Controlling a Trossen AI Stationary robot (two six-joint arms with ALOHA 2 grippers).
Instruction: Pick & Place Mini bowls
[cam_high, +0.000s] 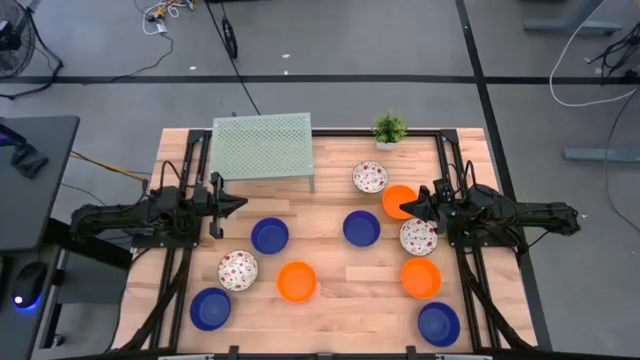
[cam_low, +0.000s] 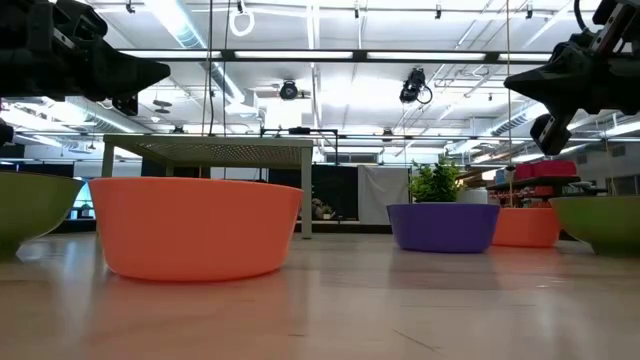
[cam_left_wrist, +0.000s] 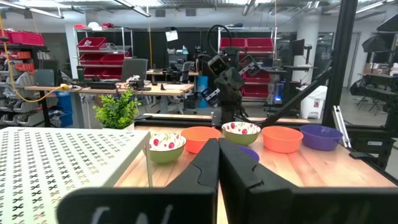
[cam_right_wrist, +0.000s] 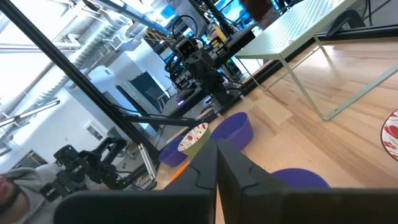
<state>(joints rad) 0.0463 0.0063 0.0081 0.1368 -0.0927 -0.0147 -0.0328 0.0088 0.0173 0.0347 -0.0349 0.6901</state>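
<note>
Ten mini bowls sit upright on the wooden table. On the left are a blue one (cam_high: 269, 235), a speckled one (cam_high: 237, 270), an orange one (cam_high: 296, 281) and a blue one (cam_high: 210, 308). On the right are speckled (cam_high: 370, 177), orange (cam_high: 398, 200), blue (cam_high: 361, 228), speckled (cam_high: 418, 236), orange (cam_high: 421, 277) and blue (cam_high: 438, 323). My left gripper (cam_high: 243, 205) (cam_left_wrist: 218, 149) is shut and hovers just beyond the left blue bowl, toward the far edge. My right gripper (cam_high: 403, 209) (cam_right_wrist: 217, 149) is shut above the near rim of the far orange bowl. In the low view both grippers hang above the table.
A pale green mesh rack (cam_high: 263, 147) stands on legs at the far left of the table. A small potted plant (cam_high: 389, 128) sits at the far edge. Black frame rails (cam_high: 440, 150) run along the table's sides. Bare wood shows between the two bowl groups (cam_high: 320, 215).
</note>
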